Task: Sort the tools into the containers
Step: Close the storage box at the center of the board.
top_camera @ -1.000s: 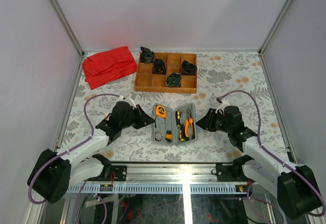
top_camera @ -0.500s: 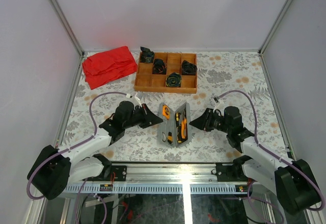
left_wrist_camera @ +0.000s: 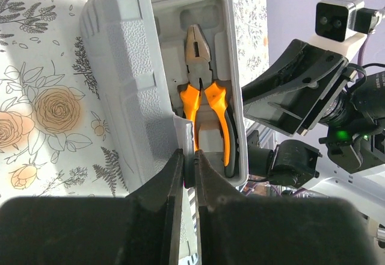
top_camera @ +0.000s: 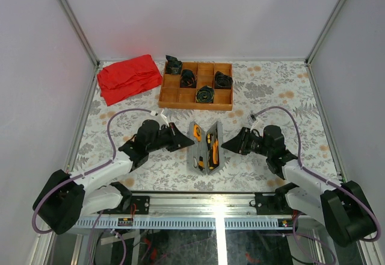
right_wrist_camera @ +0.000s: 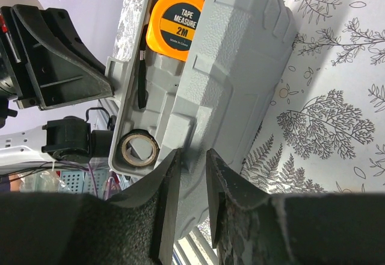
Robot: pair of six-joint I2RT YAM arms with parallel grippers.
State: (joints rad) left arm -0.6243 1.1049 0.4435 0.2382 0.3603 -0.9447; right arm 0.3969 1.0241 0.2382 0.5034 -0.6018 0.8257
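A second ago the grey case (top_camera: 219, 135) lay open flat at the middle of the counter (top_camera: 271, 90), both halves spread. Now the halves are tipped up toward one another in a narrow V on the hinge. The left arm (top_camera: 114, 165) and the right arm (top_camera: 301, 177) have both come inward with them. The red cloth (top_camera: 128, 78) and the wooden tray (top_camera: 195, 104) have not moved.

The left jaws are pressed together, their tips at the near rim of the case's left half. That half holds the round orange tape measure (right_wrist_camera: 176, 21) at its far end and a ring of tape (right_wrist_camera: 136, 149) at its near end. The right half holds the orange-handled pliers (left_wrist_camera: 201, 96), nose pointing away from the arms. The right jaws stand a little apart, clamped on the near rim of the right half.

The counter is covered with a pale sheet printed with grey leaves and tan flowers. The red cloth lies crumpled at the far left corner. The tray sits just right of it, at the far middle, with black coiled bundles (top_camera: 206, 93) in several compartments. Plain pale walls close the left, far and right sides, with metal posts (top_camera: 72, 18) at the corners. A metal rail (top_camera: 210, 208) runs along the near edge, between the arm bases.
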